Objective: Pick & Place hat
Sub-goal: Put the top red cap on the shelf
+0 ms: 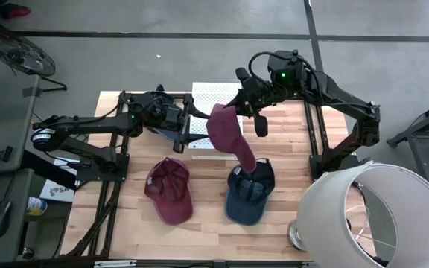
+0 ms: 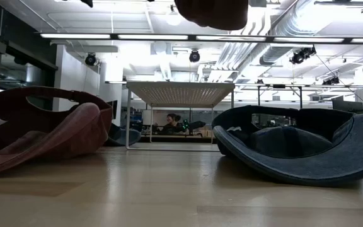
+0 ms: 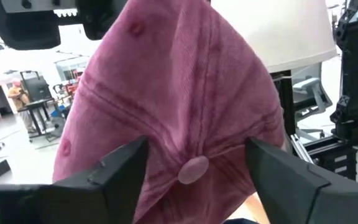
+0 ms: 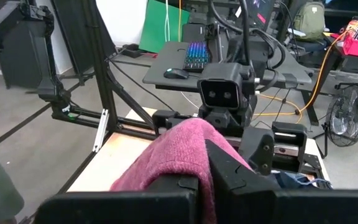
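Observation:
A pink-maroon cap [image 1: 226, 128] hangs in the air between the two arms, over the table's far middle, its brim [image 1: 246, 158] pointing down toward a navy cap [image 1: 249, 192]. My right gripper [image 1: 240, 99] is shut on its upper edge. My left gripper [image 3: 196, 149] is open, its fingers on either side of the crown by the top button [image 3: 194, 169]; I cannot tell whether they touch. A second maroon cap [image 1: 170, 190] and the navy cap lie upside down, crowns on the table. The low view shows only the hanging cap's bottom [image 2: 213, 12]. My right gripper pinches the cap's cloth [image 4: 188, 143] between its two fingers, at the crown's upper edge opposite the brim, coming level from the table's right side. The cap is lifted clear and hangs below the fingers, its crown top facing the left arm.
A white perforated stand [image 1: 208, 100] on thin legs sits at the far middle of the table, behind the hanging cap. A large white lampshade [image 1: 371, 216] fills the near right corner. Bare wood [image 1: 207, 223] lies between and in front of the two resting caps.

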Robot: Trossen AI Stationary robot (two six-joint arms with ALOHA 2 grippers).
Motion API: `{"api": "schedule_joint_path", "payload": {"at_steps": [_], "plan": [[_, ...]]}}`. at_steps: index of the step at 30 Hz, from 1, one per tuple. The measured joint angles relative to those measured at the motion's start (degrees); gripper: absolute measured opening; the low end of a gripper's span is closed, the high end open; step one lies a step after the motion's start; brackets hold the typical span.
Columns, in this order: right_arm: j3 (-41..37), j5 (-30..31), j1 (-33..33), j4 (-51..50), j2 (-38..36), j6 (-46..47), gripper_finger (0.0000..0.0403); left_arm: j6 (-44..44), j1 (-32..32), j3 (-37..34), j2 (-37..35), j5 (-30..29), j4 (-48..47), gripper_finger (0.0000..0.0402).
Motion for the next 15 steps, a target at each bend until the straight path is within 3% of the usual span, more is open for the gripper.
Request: {"api": "schedule_joint_path", "payload": {"at_steps": [15], "plan": [[0.00,0.02,0.00,0.00,0.00,-0.17,0.0000,-0.07,-0.21,0.00,0.30,0.79,0.41,0.0159]]}}
